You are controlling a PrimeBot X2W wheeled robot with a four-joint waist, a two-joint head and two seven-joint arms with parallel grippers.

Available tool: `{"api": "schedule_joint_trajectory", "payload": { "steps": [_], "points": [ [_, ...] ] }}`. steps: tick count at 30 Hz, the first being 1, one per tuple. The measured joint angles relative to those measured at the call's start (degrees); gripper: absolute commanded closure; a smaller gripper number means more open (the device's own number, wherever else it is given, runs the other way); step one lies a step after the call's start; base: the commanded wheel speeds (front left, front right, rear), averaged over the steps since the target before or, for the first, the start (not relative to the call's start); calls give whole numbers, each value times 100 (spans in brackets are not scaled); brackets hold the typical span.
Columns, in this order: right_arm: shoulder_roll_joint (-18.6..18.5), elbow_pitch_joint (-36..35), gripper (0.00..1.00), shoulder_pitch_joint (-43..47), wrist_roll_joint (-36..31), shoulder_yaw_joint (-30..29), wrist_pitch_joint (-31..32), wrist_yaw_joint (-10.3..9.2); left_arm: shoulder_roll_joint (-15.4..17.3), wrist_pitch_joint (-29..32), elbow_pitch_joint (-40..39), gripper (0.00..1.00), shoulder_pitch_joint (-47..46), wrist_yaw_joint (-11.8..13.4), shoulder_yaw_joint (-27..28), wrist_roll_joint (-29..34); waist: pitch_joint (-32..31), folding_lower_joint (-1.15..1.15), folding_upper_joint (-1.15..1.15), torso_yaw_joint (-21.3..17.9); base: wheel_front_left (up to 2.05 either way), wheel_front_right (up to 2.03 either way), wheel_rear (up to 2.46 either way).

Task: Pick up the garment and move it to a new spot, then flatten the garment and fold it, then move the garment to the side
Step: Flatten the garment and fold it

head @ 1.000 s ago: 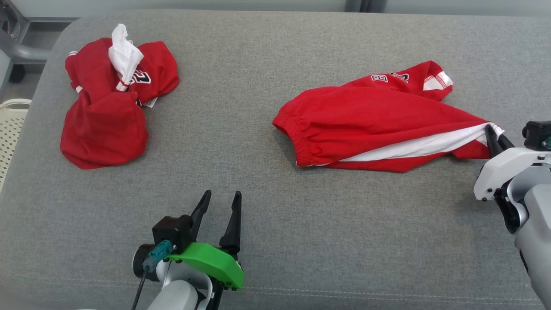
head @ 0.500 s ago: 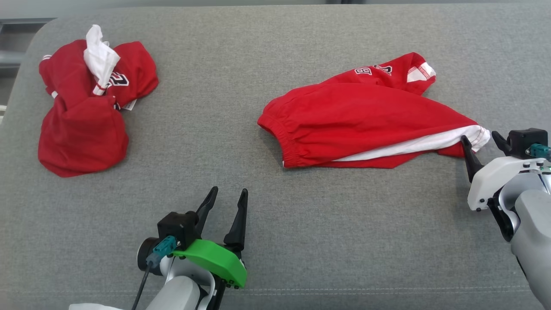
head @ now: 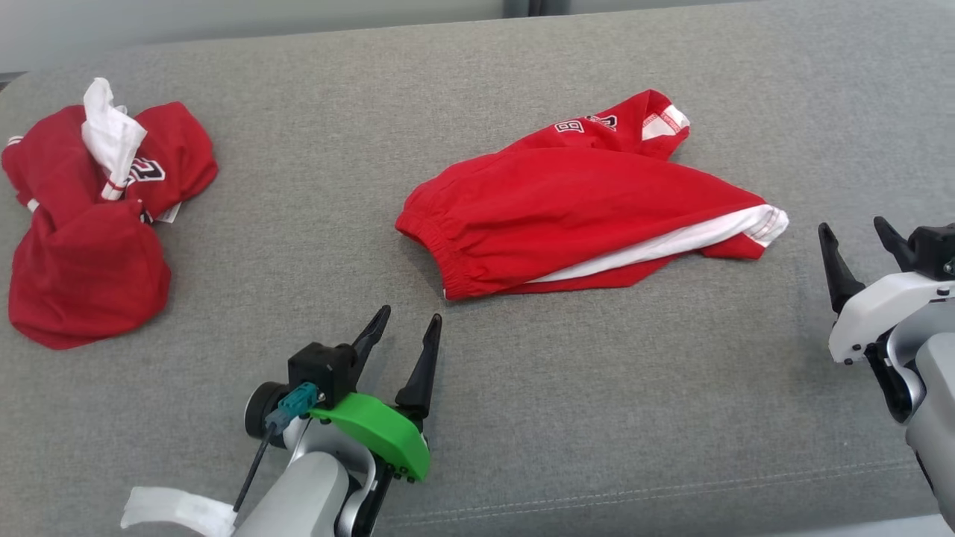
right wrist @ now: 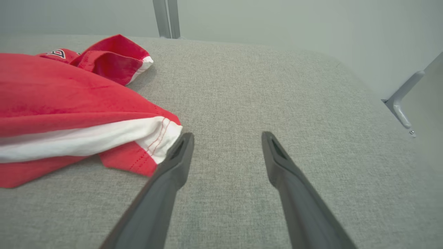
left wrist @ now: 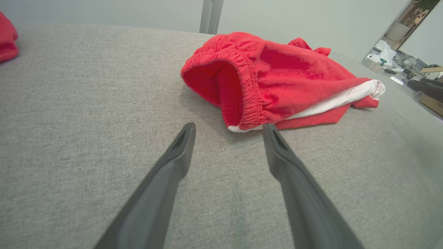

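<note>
Centrally on the grey bench [head: 522,418] lies the red garment [head: 582,201], rumpled shorts with a white stripe. The elastic waistband points toward the left edge and the white-trimmed hem toward the right edge. Near that hem, the right end effector [head: 851,224] is open and empty. The left end effector [head: 409,315], by the front edge just short of the waistband, is also open and empty. A second red garment [head: 82,246] sits bunched at the left edge.
</note>
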Motion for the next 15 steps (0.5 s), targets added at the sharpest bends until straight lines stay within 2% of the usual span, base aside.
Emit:
{"api": "schedule_joint_trajectory", "payload": {
  "steps": [12, 13, 14, 15],
  "points": [
    [300, -1339, 0, 619, -220, -515, 0, 0, -232, 92, 1192, 0, -801, -321, -4, -422, -19, 0, 0, -525, 0, 0, 0],
    [320, -1414, 0, 667, -252, -539, -1, 0, -248, 92, 1273, 5, -858, -334, 1, -447, -18, 0, 0, -549, 0, 0, 0],
    [344, -1480, 0, 703, -272, -557, 0, 0, -259, 88, 1351, 31, -908, -339, 0, -459, -18, 0, 0, -569, 0, 0, 0],
    [367, -1551, 0, 734, -296, -578, 0, 0, -266, 87, 1434, 52, -949, -344, -4, -472, -18, 0, 0, -585, 0, 0, 0]
  ]
}}
